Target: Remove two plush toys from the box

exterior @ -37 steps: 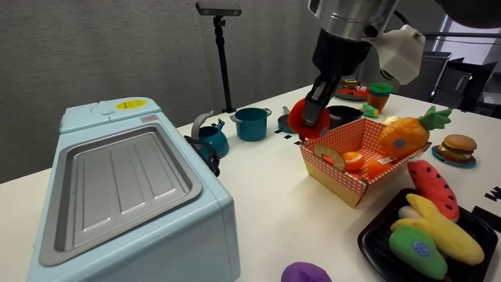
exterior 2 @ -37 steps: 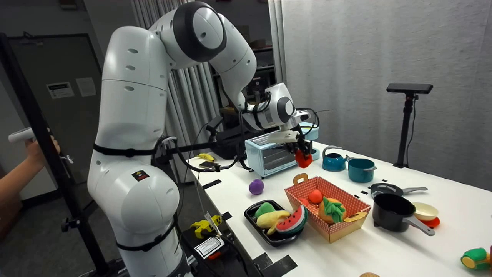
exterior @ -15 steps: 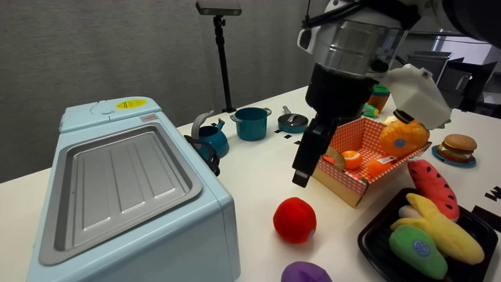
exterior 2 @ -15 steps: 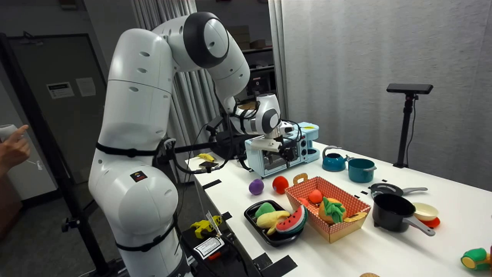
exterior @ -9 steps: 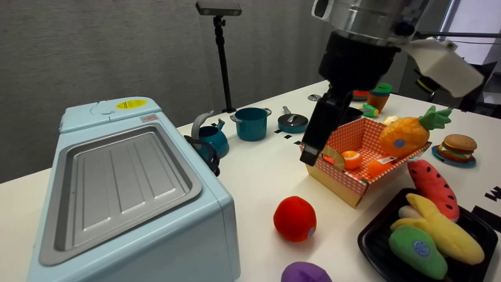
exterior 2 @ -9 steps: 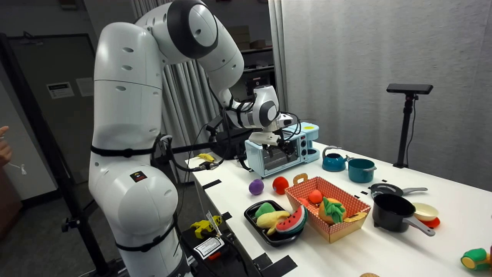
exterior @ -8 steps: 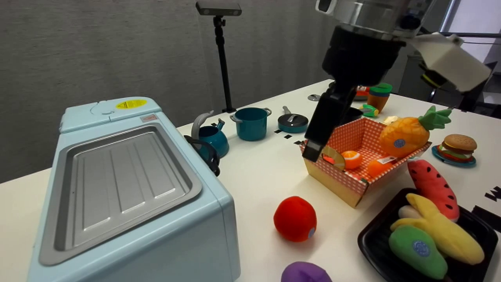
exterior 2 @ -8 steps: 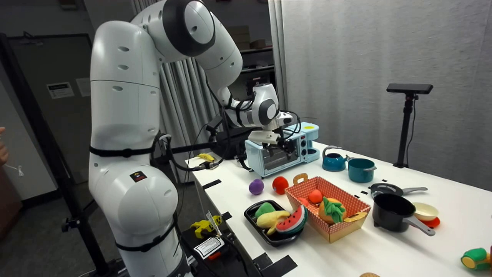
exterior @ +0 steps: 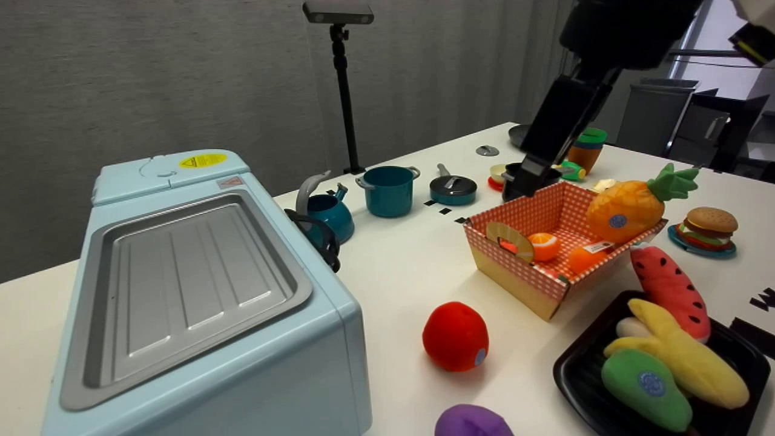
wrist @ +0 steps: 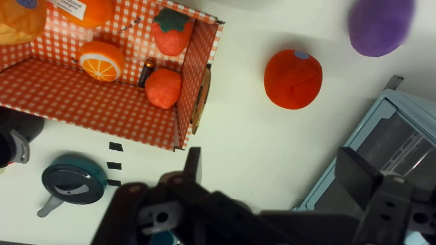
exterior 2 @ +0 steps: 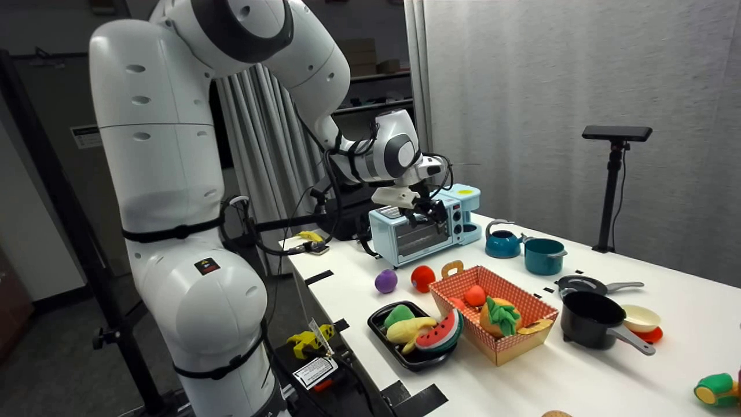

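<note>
The red ball-like plush [exterior: 455, 336] [exterior 2: 422, 278] rests on the white table between the box and the pale-blue oven. Beside it lies the purple plush [exterior 2: 386, 281] [wrist: 379, 27], cut off by the lower border in an exterior view [exterior: 472, 422]. Both are outside the box [exterior: 508, 284] [wrist: 119, 115], an orange basket with red-and-white chequered lining. My gripper [wrist: 270, 160] is open, its fingers [wrist: 356, 173] wide apart with only tabletop and oven seen beyond. It hangs above the table, clear of both plushes, and touches nothing that I can see.
Still inside the box are a pineapple plush [exterior: 623, 212], orange pieces [wrist: 102, 63] and strawberries [wrist: 163, 88]. The pale-blue oven [exterior 2: 422, 231] stands close by. A black tray [exterior 2: 417, 362] of plush fruit sits beside the box. Teal and black pots [exterior 2: 544, 256] line the far side.
Earlier my gripper held the red plush in the air near the box. It has let the plush go onto the table, and the open gripper has since risen and drawn away from it.
</note>
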`<control>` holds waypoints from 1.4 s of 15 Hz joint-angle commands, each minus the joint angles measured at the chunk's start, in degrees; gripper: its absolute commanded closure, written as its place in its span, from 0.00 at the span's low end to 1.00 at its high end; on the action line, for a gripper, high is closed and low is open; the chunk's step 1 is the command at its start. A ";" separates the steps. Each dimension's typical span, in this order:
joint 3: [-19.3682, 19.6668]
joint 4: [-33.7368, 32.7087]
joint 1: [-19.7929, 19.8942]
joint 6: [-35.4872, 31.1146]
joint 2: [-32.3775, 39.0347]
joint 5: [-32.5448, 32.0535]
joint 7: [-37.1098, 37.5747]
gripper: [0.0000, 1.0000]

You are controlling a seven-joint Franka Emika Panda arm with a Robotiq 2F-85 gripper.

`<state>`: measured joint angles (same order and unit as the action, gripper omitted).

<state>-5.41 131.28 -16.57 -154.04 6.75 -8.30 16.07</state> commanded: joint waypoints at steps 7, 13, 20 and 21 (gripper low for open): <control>-1.37 10.93 6.19 1.29 -14.93 -10.12 13.87 0.00; -2.50 10.06 7.30 0.02 -13.38 -7.90 11.42 0.00; -2.55 10.10 7.30 0.02 -13.39 -7.90 11.49 0.00; -2.55 10.10 7.30 0.02 -13.39 -7.90 11.49 0.00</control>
<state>-5.67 141.38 -11.57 -154.04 -6.54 -16.94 28.19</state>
